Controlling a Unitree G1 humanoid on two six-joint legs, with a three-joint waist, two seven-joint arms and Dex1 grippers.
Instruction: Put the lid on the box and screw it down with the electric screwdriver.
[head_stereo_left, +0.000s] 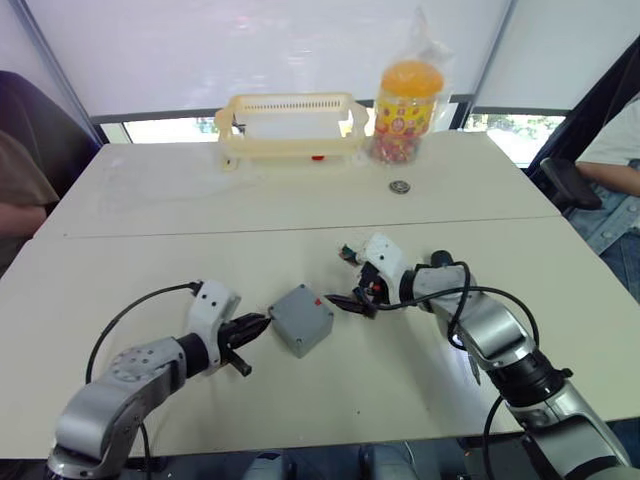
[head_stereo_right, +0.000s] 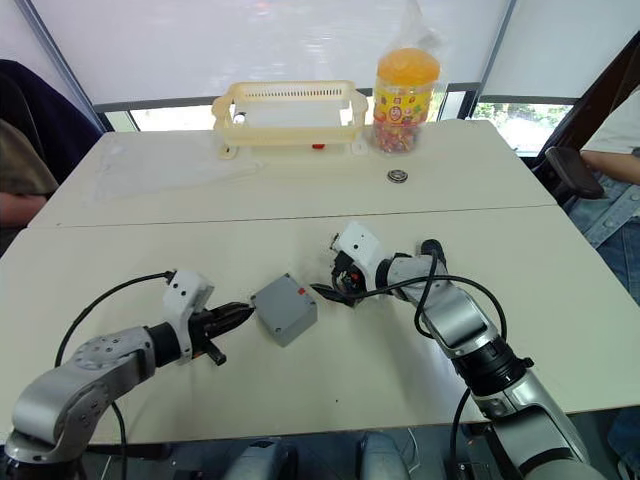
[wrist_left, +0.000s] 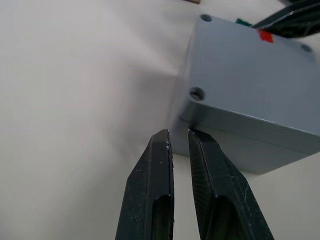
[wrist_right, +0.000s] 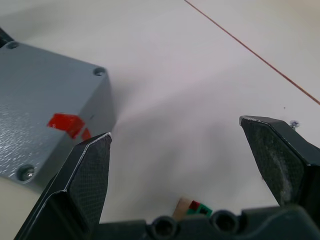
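Note:
The grey box rests on the table between my two grippers. Its top face has a red mark and small screw holes at the corners. I cannot tell the lid apart from the box body. My left gripper is shut, and its fingertips meet the box's left corner with nothing held. Just right of the box, my right gripper hangs wide open and empty, its fingers low over the table. The electric screwdriver lies partly hidden under my right arm.
A yellow basket and an orange-lidded candy jar stand at the far edge. A small round metal piece lies near them. A tiny green and red part sits under my right gripper. People sit at both sides.

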